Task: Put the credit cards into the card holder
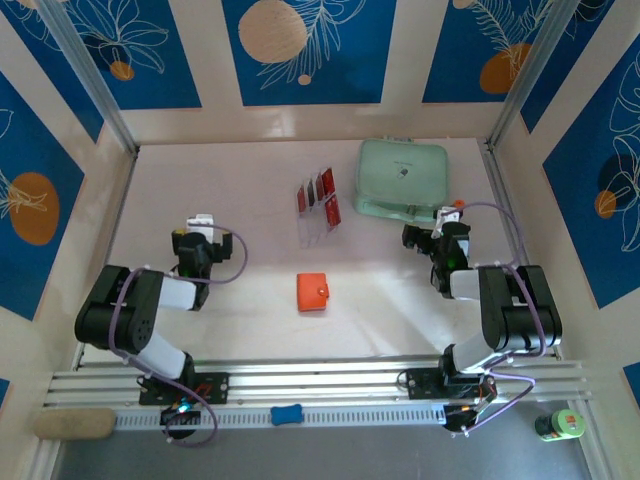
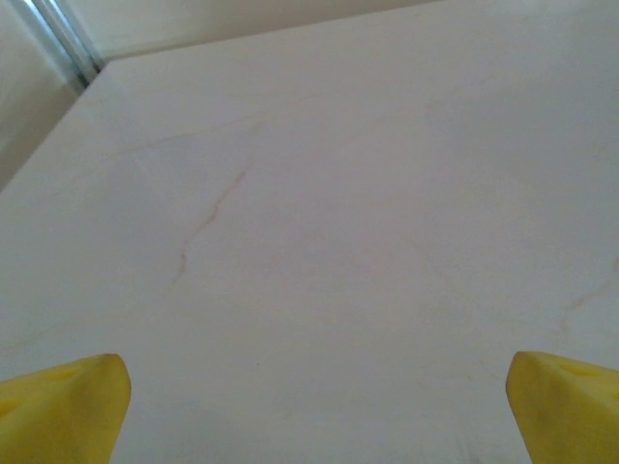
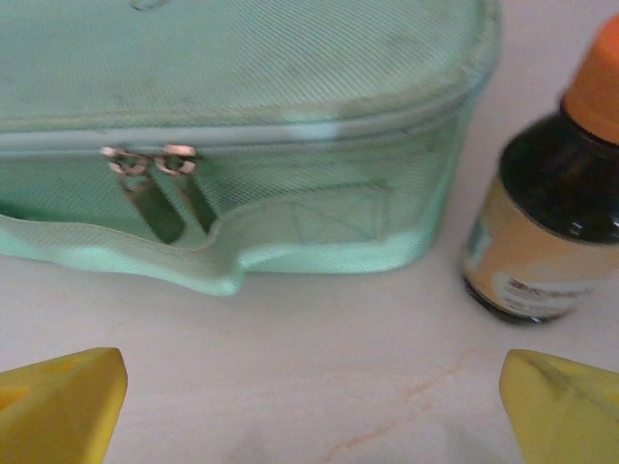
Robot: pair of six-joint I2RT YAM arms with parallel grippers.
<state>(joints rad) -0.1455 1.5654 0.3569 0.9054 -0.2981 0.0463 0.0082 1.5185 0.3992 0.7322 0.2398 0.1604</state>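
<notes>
Ahead of right jaws: mint-green zipped fabric case (image 3: pixel 251 87), orange-capped dark bottle (image 3: pixel 542 232), cap cut off.
Left jaws, right jaws: spread wide, empty.
Desk (image 1: pixel 380 290) centre: square orange wallet (image 1: pixel 312 292).

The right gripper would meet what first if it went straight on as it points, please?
Most likely the mint-green case, lying straight ahead of the right gripper; the dark bottle stands off to its right.
</notes>
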